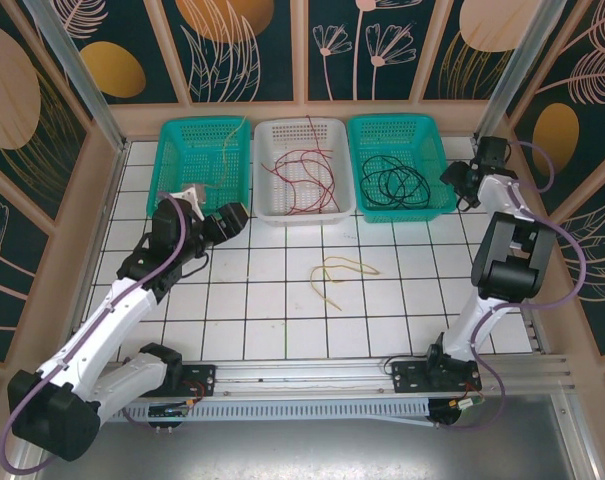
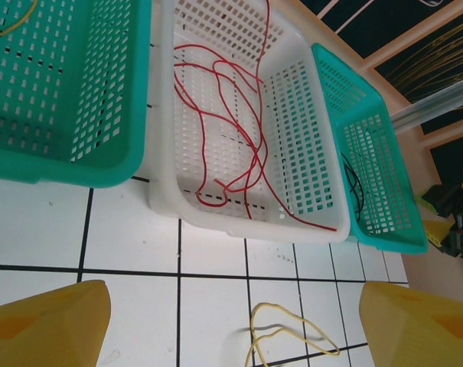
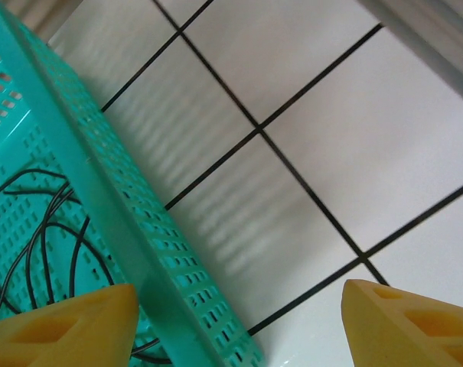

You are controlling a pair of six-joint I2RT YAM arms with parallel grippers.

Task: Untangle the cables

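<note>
The left end effector (image 2: 233,313), released and empty, faces the loose pale yellow cable (image 2: 288,330) on the tiled surface (image 2: 216,256), light, limp, likely best pinched mid-loop, while the right end effector (image 3: 239,321), also released, sits beside the teal basket (image 3: 139,245) of black cables (image 3: 40,229).

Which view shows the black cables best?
Top external: the black cables lie there as one whole coil inside the right teal basket. The right wrist view crops them at its edge; the left wrist view catches just a sliver.

Glossy white tiled table (image 1: 262,300), perforated teal plastic basket (image 2: 63,92), white plastic basket (image 2: 308,176), smooth red cables (image 2: 246,138), brushed metal rail (image 1: 312,372)
</note>
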